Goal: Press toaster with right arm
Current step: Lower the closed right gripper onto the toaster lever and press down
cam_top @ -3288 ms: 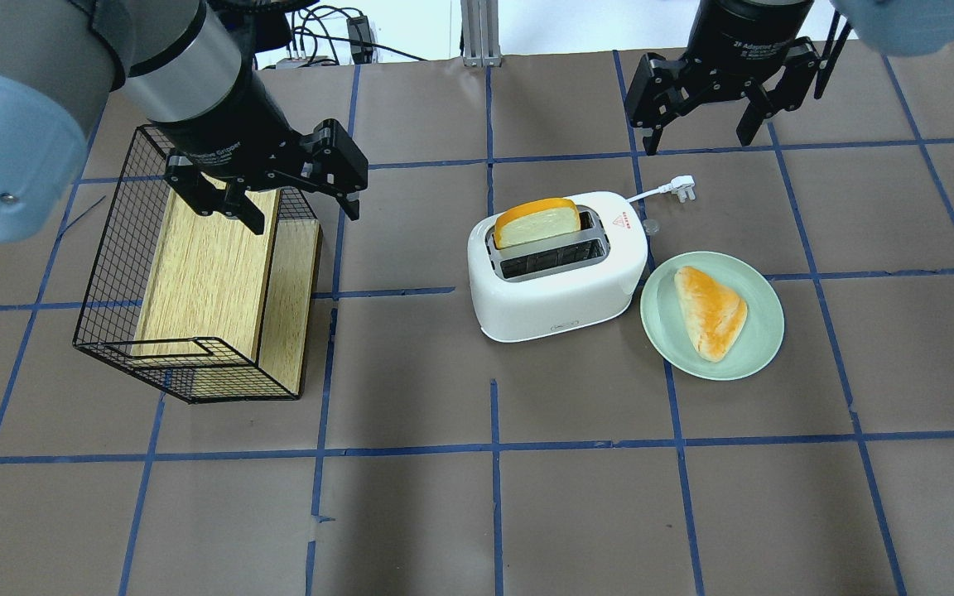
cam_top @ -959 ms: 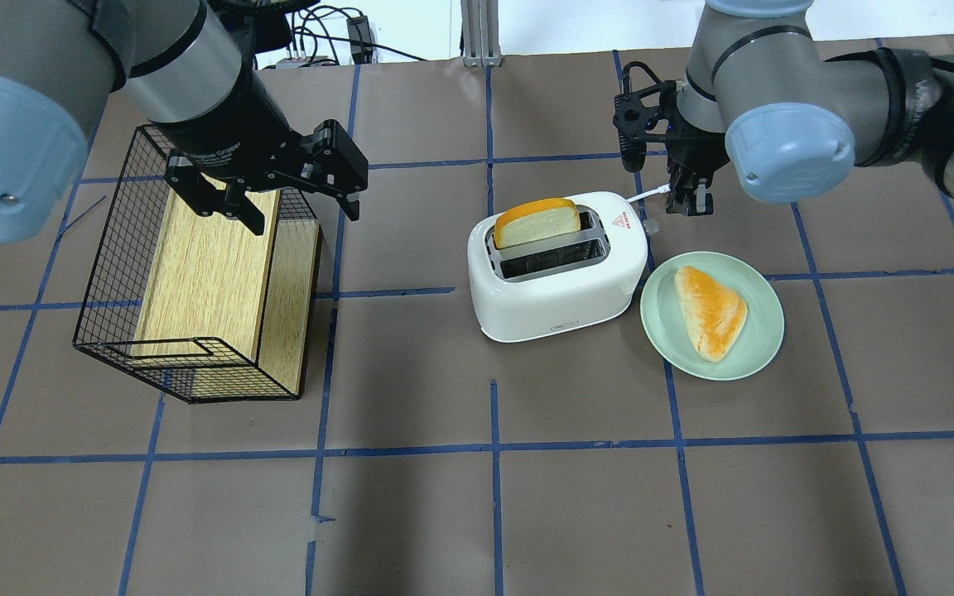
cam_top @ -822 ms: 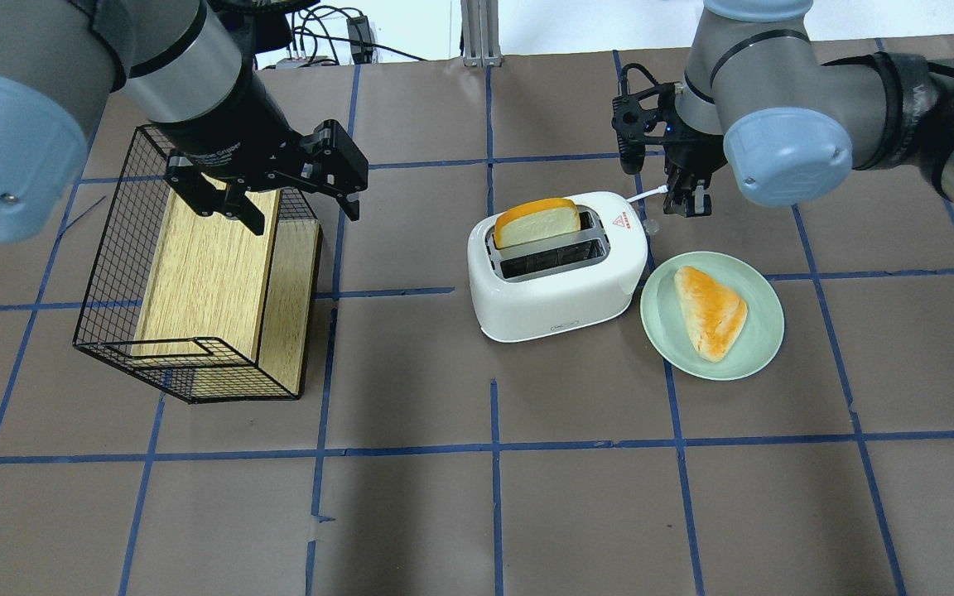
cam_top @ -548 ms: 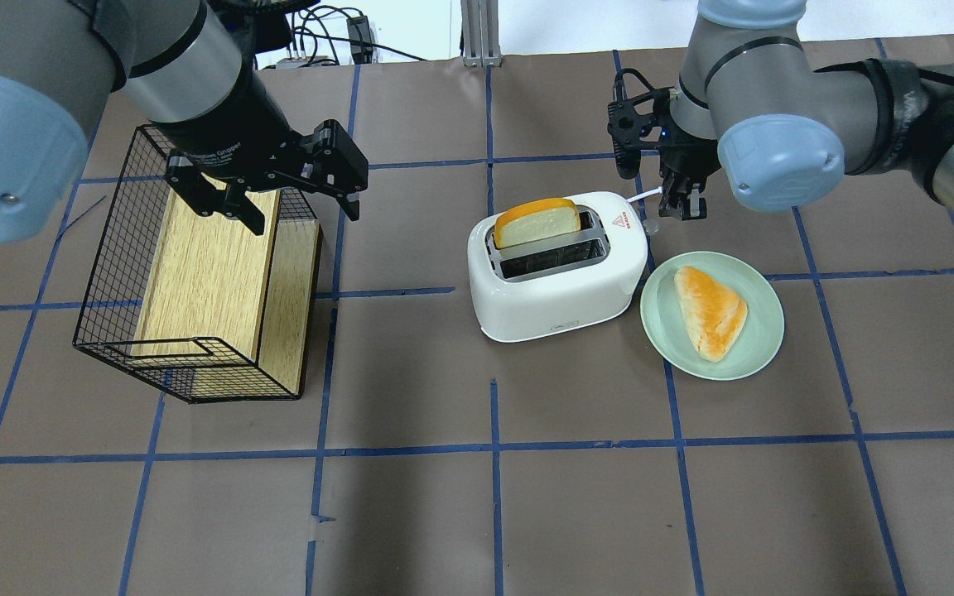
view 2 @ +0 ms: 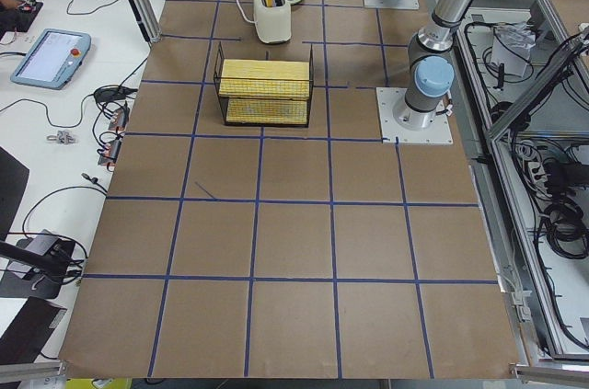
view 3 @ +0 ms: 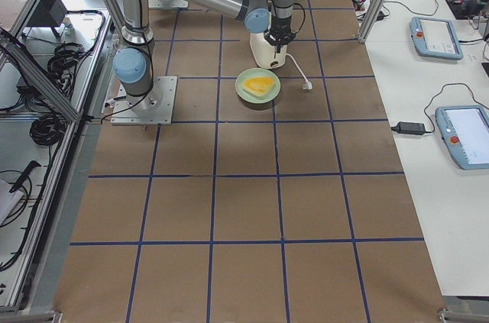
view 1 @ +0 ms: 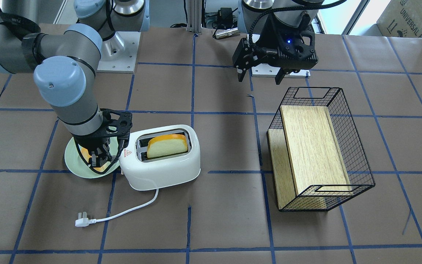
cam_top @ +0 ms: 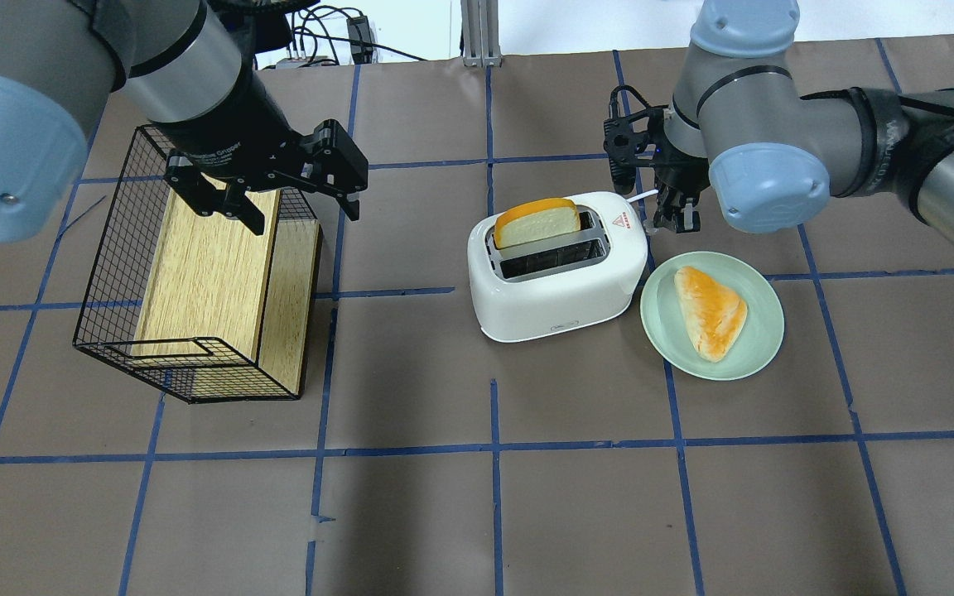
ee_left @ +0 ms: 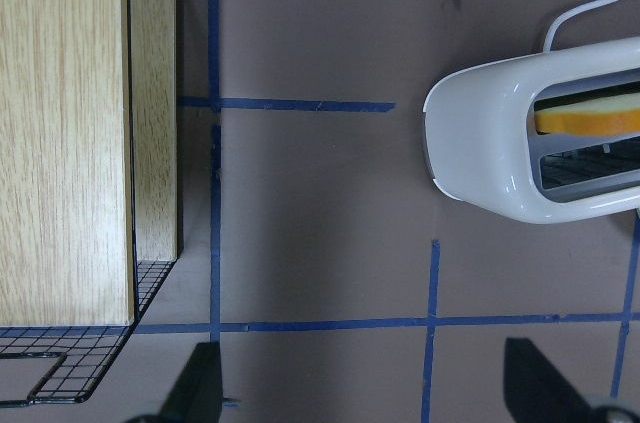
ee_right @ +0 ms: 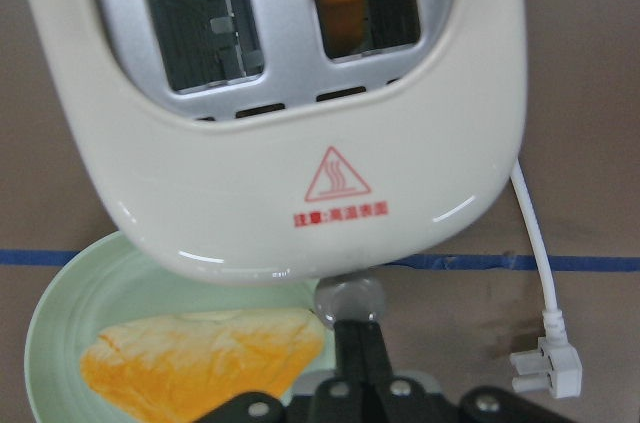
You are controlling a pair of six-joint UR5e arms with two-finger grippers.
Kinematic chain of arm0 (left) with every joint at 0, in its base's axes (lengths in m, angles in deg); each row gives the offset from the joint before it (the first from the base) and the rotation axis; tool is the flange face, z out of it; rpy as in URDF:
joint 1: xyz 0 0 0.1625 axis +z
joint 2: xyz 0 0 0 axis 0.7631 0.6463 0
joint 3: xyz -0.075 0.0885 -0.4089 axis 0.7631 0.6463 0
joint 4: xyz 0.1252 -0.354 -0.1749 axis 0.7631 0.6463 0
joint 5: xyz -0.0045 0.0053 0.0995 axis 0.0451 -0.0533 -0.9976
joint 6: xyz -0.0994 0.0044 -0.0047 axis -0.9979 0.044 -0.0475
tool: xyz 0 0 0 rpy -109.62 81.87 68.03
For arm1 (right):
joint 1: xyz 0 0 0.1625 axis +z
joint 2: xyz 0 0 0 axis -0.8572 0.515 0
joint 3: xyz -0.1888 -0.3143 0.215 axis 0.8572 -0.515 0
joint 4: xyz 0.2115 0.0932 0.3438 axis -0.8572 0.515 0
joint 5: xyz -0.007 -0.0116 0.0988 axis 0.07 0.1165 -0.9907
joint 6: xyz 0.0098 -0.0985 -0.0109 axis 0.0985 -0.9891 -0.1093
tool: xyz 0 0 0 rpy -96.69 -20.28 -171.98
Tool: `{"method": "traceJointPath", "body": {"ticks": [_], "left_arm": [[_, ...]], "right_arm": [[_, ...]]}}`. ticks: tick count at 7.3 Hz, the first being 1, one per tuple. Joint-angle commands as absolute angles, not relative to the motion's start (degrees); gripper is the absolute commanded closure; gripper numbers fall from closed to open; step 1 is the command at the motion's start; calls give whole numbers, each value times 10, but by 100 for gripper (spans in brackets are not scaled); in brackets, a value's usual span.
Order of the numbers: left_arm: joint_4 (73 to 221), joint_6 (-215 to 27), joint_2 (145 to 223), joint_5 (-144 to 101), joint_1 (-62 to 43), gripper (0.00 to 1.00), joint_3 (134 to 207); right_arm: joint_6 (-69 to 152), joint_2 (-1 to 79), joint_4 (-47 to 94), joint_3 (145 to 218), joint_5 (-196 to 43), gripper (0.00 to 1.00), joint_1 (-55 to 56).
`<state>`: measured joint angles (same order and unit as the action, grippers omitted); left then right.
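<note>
The white two-slot toaster (cam_top: 560, 290) stands mid-table with a slice of bread (cam_top: 537, 222) upright in its far slot. It also shows in the front view (view 1: 163, 172) and the right wrist view (ee_right: 300, 153). My right gripper (cam_top: 680, 219) is shut and points down at the toaster's right end. In the right wrist view its closed fingertips (ee_right: 357, 343) sit just at the small silver knob (ee_right: 347, 298). My left gripper (cam_top: 305, 215) is open and empty, hovering over the black wire basket (cam_top: 113, 273).
A pale green plate (cam_top: 754, 356) with a bread wedge (cam_top: 710, 310) lies right beside the toaster, under my right wrist. The white cord and plug (view 1: 84, 222) trail on the far side. The basket holds a wooden box (cam_top: 204, 273).
My right arm came down from the table's back, its gripper closed, and it has crept left to the toaster's knob end. The left arm, toaster and bread have not moved.
</note>
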<state>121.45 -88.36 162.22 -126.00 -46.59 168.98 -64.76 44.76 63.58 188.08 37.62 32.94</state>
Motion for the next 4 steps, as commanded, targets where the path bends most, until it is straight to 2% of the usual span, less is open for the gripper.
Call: {"method": "traceJointPath", "body": {"ticks": [1,4], "left_arm": [[1215,-884,1622,-1260,-466,0,1690],[1215,-884,1622,-1260,-466,0,1690]], "right_arm": [[-648,437,643,1880,369,95,330],[-649,431,646,1881,369,95,330]]}}
